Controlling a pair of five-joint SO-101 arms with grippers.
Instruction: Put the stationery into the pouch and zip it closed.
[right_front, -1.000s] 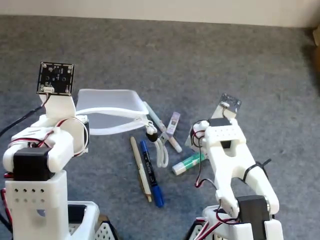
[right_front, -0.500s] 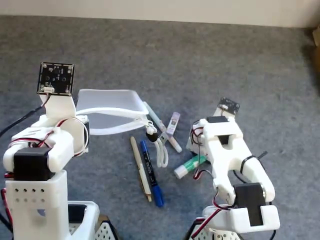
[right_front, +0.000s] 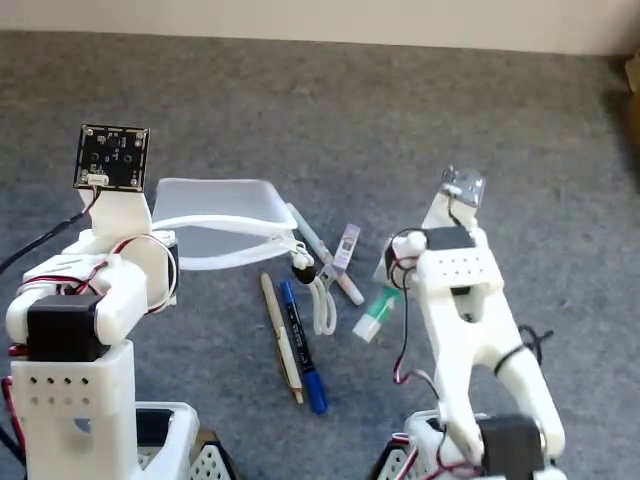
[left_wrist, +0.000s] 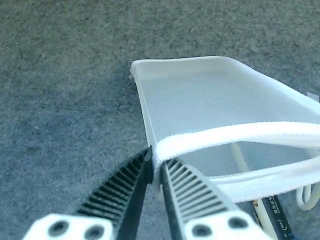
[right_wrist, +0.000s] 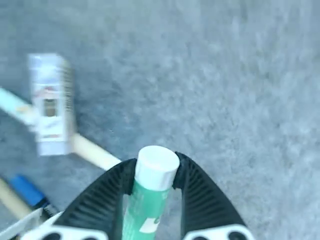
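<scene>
The left hand (left_wrist: 155, 167) is pinched shut on the zip edge of the pouch (left_wrist: 200, 95). The pouch is white mesh. It is held up over the grey worktop (right_front: 400, 120) with its mouth open, and it stretches away from the hand's tips.

The right hand (right_wrist: 156, 169) is clamped on a green stick (right_wrist: 145, 210). The stick's white cap pokes out past the fingertips. Just past the cap, a little way off, lie a small white box (right_wrist: 50, 105) and a cream rod (right_wrist: 95, 152) that touches it.

Between the two hands lie more things. A blue pen (right_front: 303, 350) and a cream pen (right_front: 278, 335) lie side by side. A thing with white loops (right_front: 325, 300) lies beside them, close to the pouch's mouth. The green stick is outside the pouch, with the white loops between them.
</scene>
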